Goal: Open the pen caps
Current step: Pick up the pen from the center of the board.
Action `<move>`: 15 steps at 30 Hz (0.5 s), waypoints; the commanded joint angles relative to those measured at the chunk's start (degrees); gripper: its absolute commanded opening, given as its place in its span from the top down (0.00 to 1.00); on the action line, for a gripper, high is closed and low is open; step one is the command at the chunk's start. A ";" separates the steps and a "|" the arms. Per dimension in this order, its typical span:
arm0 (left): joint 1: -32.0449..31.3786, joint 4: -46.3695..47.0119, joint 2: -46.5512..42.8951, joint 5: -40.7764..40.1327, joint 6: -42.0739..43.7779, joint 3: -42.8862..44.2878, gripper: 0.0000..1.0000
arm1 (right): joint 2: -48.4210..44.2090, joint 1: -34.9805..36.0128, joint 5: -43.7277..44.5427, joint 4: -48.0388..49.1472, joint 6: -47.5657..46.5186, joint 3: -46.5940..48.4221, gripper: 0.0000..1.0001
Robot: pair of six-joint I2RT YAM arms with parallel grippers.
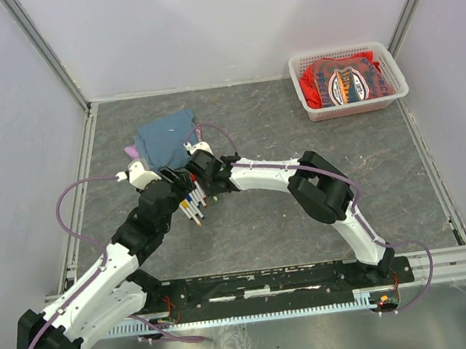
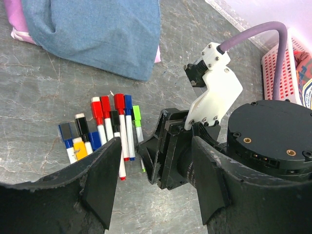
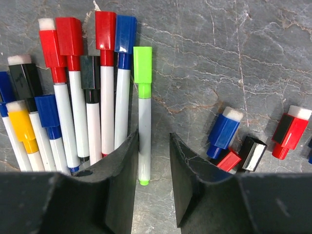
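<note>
Calling the green pen cap [image 3: 143, 66] as the next one up. Sits at the far end of its white barrel [image 3: 144, 141], lying lengthwise in line with the right gripper [image 3: 152, 139], tail end tucked inside the gap. Not clamped yet, open on both sides of the barrel, a bit off-centre toward the left. Probably just needs a squeeze, then a pull along that axis. Left gripper [image 2: 156, 161] spread wide, holding nothing, hovering close by but further off. Also spotted loose caps [image 3: 224, 131] lying off to the right.

Pen barrels [image 3: 78, 122] partly behind jaws
</note>
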 commanded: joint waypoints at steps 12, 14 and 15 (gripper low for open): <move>0.29 2.76 0.64 -3.20 -2.38 0.27 0.34 | 1.96 0.01 -1.00 -2.79 2.61 -0.52 0.90; 0.33 2.79 1.04 -3.21 -2.20 0.42 0.34 | 1.45 0.01 -1.08 -2.05 2.90 -1.38 0.97; 0.30 2.52 1.27 -3.18 -2.04 0.64 0.34 | 1.13 0.05 -1.08 -1.52 3.15 -1.94 0.99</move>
